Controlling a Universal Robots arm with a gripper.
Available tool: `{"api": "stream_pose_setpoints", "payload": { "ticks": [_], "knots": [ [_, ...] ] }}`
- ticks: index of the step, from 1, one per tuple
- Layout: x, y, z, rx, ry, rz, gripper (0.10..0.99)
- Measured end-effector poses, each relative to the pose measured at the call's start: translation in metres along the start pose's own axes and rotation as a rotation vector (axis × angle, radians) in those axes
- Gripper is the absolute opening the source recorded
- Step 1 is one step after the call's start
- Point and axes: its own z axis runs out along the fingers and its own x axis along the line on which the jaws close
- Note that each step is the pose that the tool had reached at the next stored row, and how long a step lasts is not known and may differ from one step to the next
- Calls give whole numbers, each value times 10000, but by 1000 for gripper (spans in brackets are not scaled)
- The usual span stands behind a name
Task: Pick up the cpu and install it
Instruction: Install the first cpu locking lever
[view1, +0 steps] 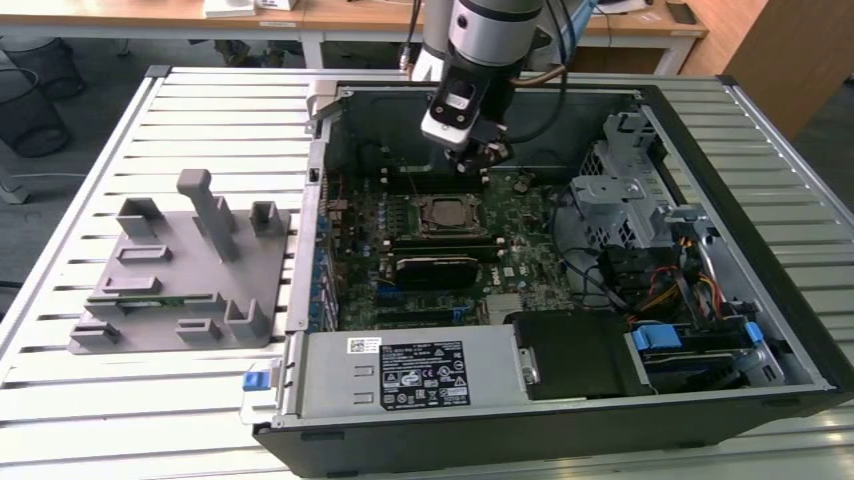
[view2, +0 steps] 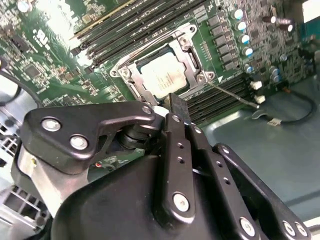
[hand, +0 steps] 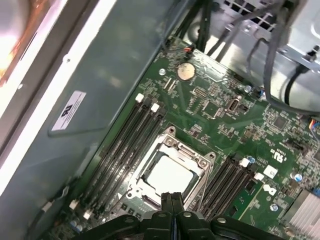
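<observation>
**Cpu lying in its socket, gripper closed above the board**

We see the cpu (view1: 445, 213) lying flat inside the socket frame (view1: 445, 232) on the motherboard (view1: 541, 225), near the middle of the open computer case (view1: 747, 330). Its silvery plate faces up, and in both wrist views (view2: 162, 77) (hand: 167, 175) the metal frame runs round all four of its sides. In the second wrist view a thin lever (view2: 235, 95) slants away from one corner of the frame across the nearby memory slots (view2: 220, 97). More memory slots (hand: 125, 145) run along the opposite side of the socket.

The gripper (view1: 483, 155) hangs over the board on the far side of the socket, and we find it near the cpu but apart from it. Its fingers (hand: 167, 200) are pressed together with only a thin seam between them, and they pinch nothing. In the second wrist view the gripper (view2: 176, 104) ends just beside the frame's edge. In the first wrist view the gripper (hand: 171, 199) points toward the same edge.

A coin cell (hand: 186, 71) sits on the board well apart from the socket. In the exterior view a power supply (view1: 400, 372) with a white label fills the near side of the case. A grey fixture (view1: 174, 280) stands on the slatted table (view1: 200, 110) to the exterior view's left of the case.
</observation>
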Motion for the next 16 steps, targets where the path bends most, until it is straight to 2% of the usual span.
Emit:
{"api": "stream_pose_setpoints", "payload": {
  "ticks": [8, 16],
  "knots": [
    [3, -8, 1, 79, -18, -961, 110],
    [9, -29, 3, 133, -29, -1673, 110]
  ]
}}
